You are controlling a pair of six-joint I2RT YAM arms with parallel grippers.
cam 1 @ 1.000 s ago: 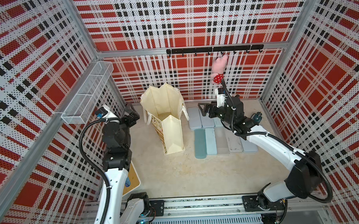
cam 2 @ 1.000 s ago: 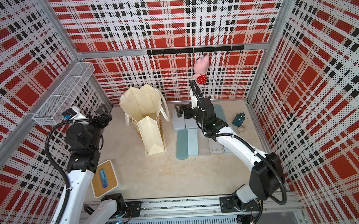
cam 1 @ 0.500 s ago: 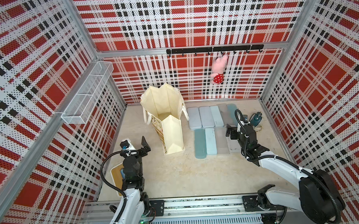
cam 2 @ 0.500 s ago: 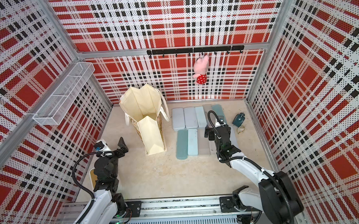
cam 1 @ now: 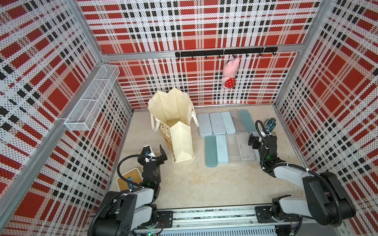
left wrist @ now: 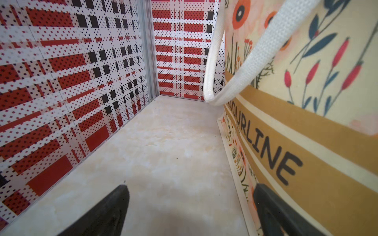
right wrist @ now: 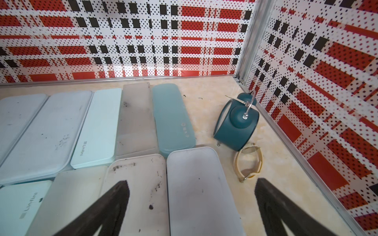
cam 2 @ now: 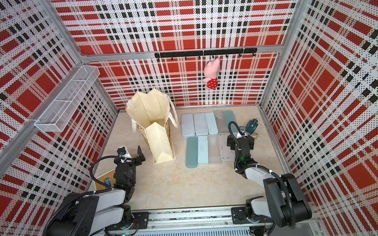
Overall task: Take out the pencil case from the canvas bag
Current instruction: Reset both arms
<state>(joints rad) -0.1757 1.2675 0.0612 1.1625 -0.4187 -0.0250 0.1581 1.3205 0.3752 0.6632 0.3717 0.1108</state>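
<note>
While they sit lower than before, left fingers [left wrist: 106, 212], right fingers [right wrist: 286, 210] gape empty | canvas bag [cam 1: 181, 143] upright | pencil cases [cam 1: 217, 126] beneath right.

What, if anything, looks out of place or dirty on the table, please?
Only grime stands out: the clear pencil case in the near row carries dark smudges and specks. The other cases lie in tidy rows, and the canvas bag stands upright.
</note>
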